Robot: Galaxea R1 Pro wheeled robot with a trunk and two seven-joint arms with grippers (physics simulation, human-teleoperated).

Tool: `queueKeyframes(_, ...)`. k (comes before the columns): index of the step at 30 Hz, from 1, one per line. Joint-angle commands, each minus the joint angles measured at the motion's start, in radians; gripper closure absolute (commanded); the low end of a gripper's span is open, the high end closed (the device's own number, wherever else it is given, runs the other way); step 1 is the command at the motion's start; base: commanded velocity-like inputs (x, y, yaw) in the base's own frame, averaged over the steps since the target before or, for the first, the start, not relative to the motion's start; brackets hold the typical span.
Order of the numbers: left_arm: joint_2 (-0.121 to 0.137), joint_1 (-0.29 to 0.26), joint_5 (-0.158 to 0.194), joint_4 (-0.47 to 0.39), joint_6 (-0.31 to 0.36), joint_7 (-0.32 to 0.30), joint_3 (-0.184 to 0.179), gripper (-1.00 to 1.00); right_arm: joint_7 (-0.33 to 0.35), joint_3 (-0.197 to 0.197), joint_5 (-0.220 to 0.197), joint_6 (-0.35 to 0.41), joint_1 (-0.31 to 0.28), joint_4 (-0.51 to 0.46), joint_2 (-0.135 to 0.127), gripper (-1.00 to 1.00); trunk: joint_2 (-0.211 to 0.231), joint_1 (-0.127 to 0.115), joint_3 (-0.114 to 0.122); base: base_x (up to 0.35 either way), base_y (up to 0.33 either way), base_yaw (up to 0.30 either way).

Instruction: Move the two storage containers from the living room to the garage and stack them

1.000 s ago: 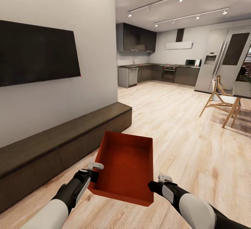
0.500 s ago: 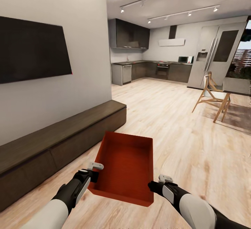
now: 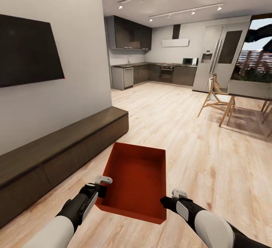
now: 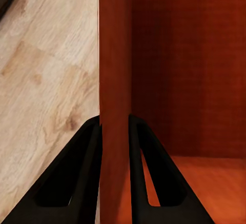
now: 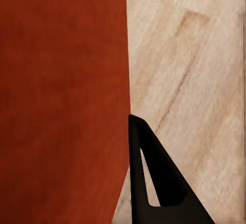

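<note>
An orange-red storage container (image 3: 138,180) hangs above the living room's pale wood-plank floor (image 3: 181,138), held between my two arms. My left gripper (image 3: 102,188) is shut on the container's left wall; in the left wrist view its two fingers (image 4: 89,152) pinch the thin wall of the container (image 4: 179,80). My right gripper (image 3: 165,202) grips the right wall. The right wrist view has one black finger (image 5: 146,172) outside the container wall (image 5: 61,90), the other hidden behind it. The garage is out of view.
A long dark low cabinet (image 3: 56,146) runs along the grey wall at left under a black TV (image 3: 26,55). Ahead lies an open kitchen (image 3: 151,74). A wooden chair (image 3: 217,102) and a table (image 3: 249,91) stand at right.
The camera has turned to the right, so the TV, cabinet and kitchen sit further left in the picture. The container and both grippers keep their places relative to me.
</note>
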Motion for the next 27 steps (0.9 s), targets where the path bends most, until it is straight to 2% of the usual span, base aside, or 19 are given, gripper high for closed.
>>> queueKeyframes(1,0.000,-0.001,0.025,-0.003,0.003,-0.030,-0.001,1.00,0.002,-0.007,0.012,0.008,0.000,-0.004,0.001,1.00,0.000,0.000,-0.002,0.000,0.000,-0.205)
queueKeyframes(27,0.000,-0.001,0.025,-0.003,0.003,-0.030,-0.001,1.00,0.002,-0.007,0.012,-0.014,0.000,-0.004,0.000,1.00,0.000,0.000,-0.010,0.000,0.000,-0.266)
